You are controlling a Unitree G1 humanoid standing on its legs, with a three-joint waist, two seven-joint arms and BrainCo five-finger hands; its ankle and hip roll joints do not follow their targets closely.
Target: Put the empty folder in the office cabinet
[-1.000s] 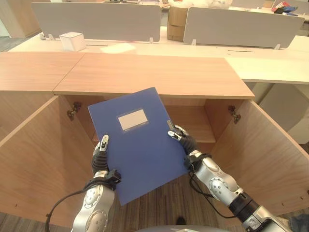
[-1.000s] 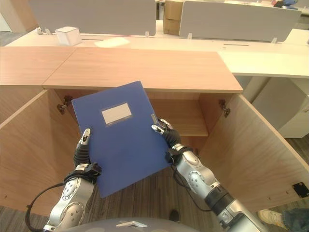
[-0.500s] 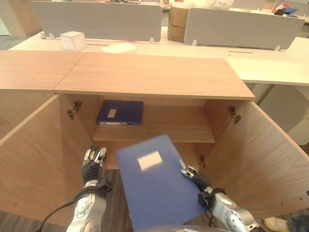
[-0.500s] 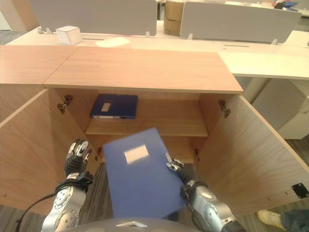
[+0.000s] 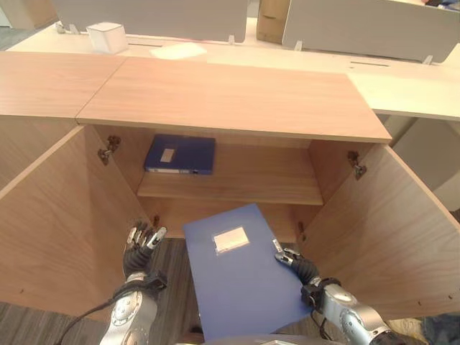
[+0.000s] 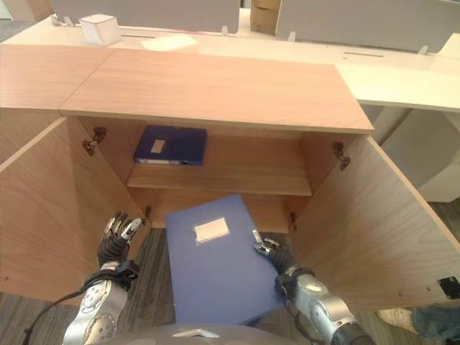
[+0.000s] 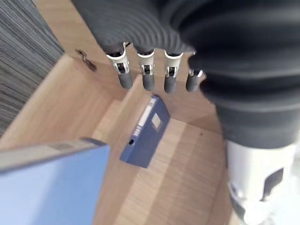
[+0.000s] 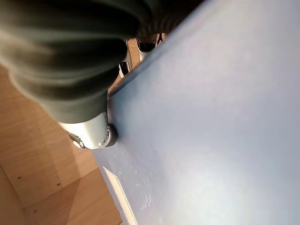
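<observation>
A flat blue folder (image 5: 241,284) with a white label hangs tilted in front of the open office cabinet (image 5: 230,97), below its shelf (image 5: 244,183). My right hand (image 5: 295,264) is shut on the folder's right edge, thumb on top (image 8: 93,133) and fingers underneath. My left hand (image 5: 141,243) is open to the left of the folder, a short gap away, its straight fingers (image 7: 145,75) pointing into the cabinet. The folder's near edge (image 7: 47,183) shows in the left wrist view.
A dark blue binder (image 5: 180,154) lies on the left part of the shelf. Both cabinet doors stand wide open, left (image 5: 57,230) and right (image 5: 388,230). A white box (image 5: 106,36) sits on the desk behind. A person's shoe (image 6: 395,318) is at the lower right.
My left hand let go of the folder and opened. The right hand brought the folder down from in front of the shelf to below it, uncovering the binder. The camera tipped down slightly.
</observation>
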